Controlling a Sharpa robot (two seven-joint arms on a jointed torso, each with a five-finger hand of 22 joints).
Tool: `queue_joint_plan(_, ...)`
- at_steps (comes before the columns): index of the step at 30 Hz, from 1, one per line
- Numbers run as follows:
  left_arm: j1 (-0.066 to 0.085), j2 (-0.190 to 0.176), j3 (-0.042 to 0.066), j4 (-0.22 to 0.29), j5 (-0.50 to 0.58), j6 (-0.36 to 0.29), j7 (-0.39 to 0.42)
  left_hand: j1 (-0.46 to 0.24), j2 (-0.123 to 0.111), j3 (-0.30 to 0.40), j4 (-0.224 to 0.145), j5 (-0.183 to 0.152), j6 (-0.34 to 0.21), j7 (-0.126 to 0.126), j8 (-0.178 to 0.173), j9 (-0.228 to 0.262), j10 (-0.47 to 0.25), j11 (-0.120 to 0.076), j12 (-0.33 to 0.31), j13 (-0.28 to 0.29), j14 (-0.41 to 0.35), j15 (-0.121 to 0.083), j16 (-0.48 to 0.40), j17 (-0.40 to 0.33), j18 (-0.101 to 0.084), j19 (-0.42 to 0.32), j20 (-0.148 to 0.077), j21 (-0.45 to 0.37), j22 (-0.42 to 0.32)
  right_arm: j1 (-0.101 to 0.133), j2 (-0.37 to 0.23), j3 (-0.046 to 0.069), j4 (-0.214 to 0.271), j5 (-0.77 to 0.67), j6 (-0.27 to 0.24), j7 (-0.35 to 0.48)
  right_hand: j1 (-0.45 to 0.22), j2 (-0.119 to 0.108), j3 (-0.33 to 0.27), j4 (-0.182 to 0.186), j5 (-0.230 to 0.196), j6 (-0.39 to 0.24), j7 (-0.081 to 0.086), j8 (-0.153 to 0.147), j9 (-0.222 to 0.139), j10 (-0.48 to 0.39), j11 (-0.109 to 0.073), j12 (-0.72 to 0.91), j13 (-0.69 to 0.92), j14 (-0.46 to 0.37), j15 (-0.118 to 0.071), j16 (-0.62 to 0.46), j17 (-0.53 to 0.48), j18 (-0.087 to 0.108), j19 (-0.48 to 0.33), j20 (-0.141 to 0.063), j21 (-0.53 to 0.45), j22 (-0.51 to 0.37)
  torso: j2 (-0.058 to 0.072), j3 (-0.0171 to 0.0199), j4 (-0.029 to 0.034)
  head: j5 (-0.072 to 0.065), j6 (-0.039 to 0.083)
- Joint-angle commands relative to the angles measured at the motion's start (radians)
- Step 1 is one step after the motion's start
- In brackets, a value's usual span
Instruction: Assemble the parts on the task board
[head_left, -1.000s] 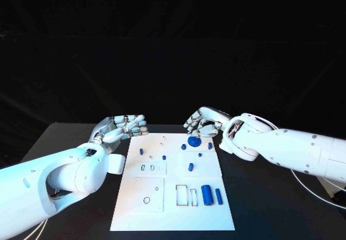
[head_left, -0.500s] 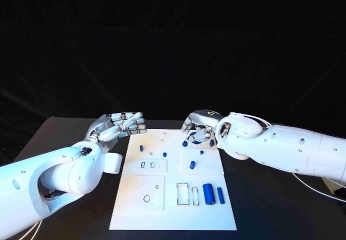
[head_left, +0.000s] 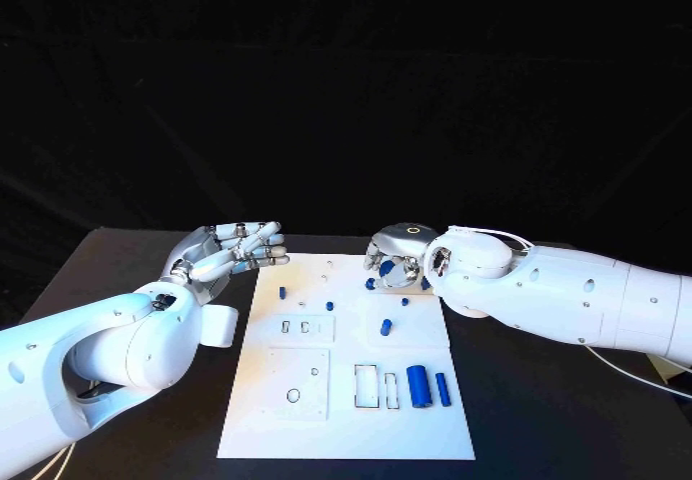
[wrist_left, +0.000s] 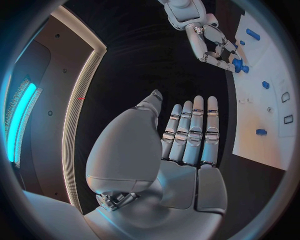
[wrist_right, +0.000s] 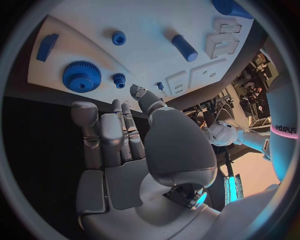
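Observation:
The white task board (head_left: 346, 410) lies in the middle of the table. On its far right part lies a blue gear (wrist_right: 81, 76), with a smaller blue gear (wrist_right: 119, 79) beside it. My right hand (head_left: 392, 262) hovers just over that spot, back turned up, fingers apart and empty; its fingertips (wrist_right: 84, 113) stop short of the gear. In the left wrist view the right hand (wrist_left: 214, 46) sits above the gear (wrist_left: 239, 66). My left hand (head_left: 231, 250) floats beside the board's far left corner, fingers straight, holding nothing.
Loose blue parts lie on the board: a short peg (head_left: 283, 294), another peg (head_left: 385, 327), a thick cylinder (head_left: 415, 386) and a thin bar (head_left: 441, 390) near the front right. Rectangular slots (head_left: 375, 388) and round holes mark the board. Black table surrounds it.
My right hand has rolled over and come down and inward over the gear; its arm now hides more of the board's far right edge. The left hand has hardly moved.

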Motion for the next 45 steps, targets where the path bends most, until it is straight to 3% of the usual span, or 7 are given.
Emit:
queue_joint_plan(1,0.003,-0.001,0.001,0.006,-0.006,0.020,0.003,0.006,0.002,-0.004,-0.001,-0.004,0.003,0.004,-0.004,-0.001,0.001,0.002,-0.007,-0.002,0.002,0.003,-0.007,0.001,0.005,0.005,0.001,0.006,0.001,-0.002,0.004,0.000,-0.009,-0.045,0.039,-0.021,0.005,-0.006,0.000,0.006,0.003,-0.004,-0.001,-0.004,0.001,-0.008,0.002,0.006,0.002,0.028,0.001,0.011,0.009,-0.013,0.005,0.000,0.009,0.012,0.005,0.0003,0.0036,0.001,-0.003)
queue_joint_plan(15,0.008,-0.008,0.001,0.011,-0.006,0.023,0.001,0.006,0.002,-0.004,-0.001,-0.004,0.003,0.005,-0.004,-0.001,0.000,0.003,-0.008,-0.002,0.001,0.004,-0.007,0.001,0.005,0.006,0.001,0.006,0.001,-0.012,0.020,0.000,-0.030,-0.048,0.047,-0.015,0.011,0.004,0.020,0.013,0.007,0.006,0.001,-0.002,0.003,0.014,0.001,0.015,0.005,0.035,0.002,0.085,0.087,-0.025,0.033,0.001,0.072,0.101,0.016,0.0003,0.0108,-0.005,-0.001)
queue_joint_plan(34,0.010,-0.008,0.002,0.008,-0.006,0.025,-0.005,0.007,0.004,-0.004,-0.001,-0.004,0.001,0.006,-0.007,-0.002,-0.002,0.004,-0.012,-0.002,0.000,0.005,-0.011,0.001,0.005,0.008,0.000,0.008,0.002,-0.019,0.025,0.000,-0.043,-0.048,0.064,-0.020,0.010,0.011,0.068,0.027,0.006,0.038,0.002,0.004,0.007,0.050,-0.002,0.016,0.000,0.041,0.001,0.161,0.166,-0.040,0.070,0.001,0.147,0.208,0.023,-0.0014,0.0137,-0.010,-0.004)
queue_joint_plan(45,0.010,-0.009,0.002,0.008,-0.006,0.026,-0.008,0.008,0.005,-0.004,-0.002,-0.004,0.000,0.007,-0.009,-0.002,-0.003,0.005,-0.014,-0.002,-0.001,0.005,-0.013,0.002,0.005,0.009,-0.001,0.009,0.002,-0.019,0.031,0.000,-0.044,-0.047,0.052,-0.019,0.012,0.022,0.107,0.039,-0.003,0.068,-0.006,0.012,0.013,0.080,-0.010,0.017,-0.003,0.041,-0.004,0.186,0.190,-0.046,0.084,-0.002,0.179,0.256,0.025,-0.0018,0.0161,-0.013,-0.003)
